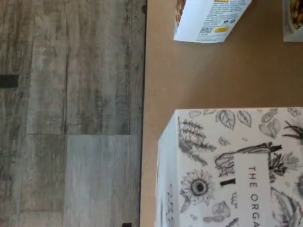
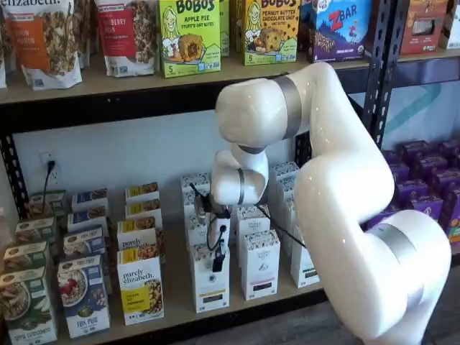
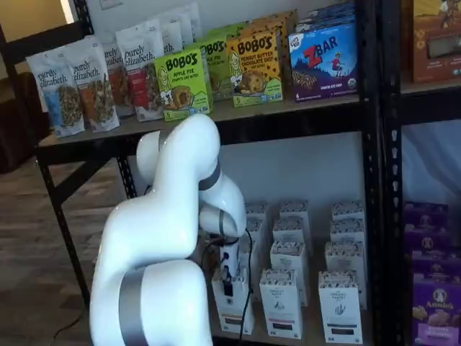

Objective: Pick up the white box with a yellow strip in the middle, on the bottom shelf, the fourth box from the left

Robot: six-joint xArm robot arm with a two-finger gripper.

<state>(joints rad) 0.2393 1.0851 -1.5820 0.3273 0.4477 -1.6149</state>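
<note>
The white box stands at the very front edge of the bottom shelf, with the gripper hanging right over its top. In both shelf views the black fingers show only as one dark shape in front of the box, so I cannot tell if the claw is open or closed, or if it has hold of the box yet. The arm hides only the upper part of the box's front, so its strip is easy to see. The wrist view shows the leafy top of a box sitting close to the shelf's front edge, with the wood floor below. That is the big worry, I think: a small bump could push the box off the edge and down to the floor. A look-alike white box stands just beside it, toward the right end of the shelf, and the purely elizabeth box stands on the other side. If the claw comes down crooked, it could knock a neighbor over. More white boxes stand right behind, so there is little room.
</note>
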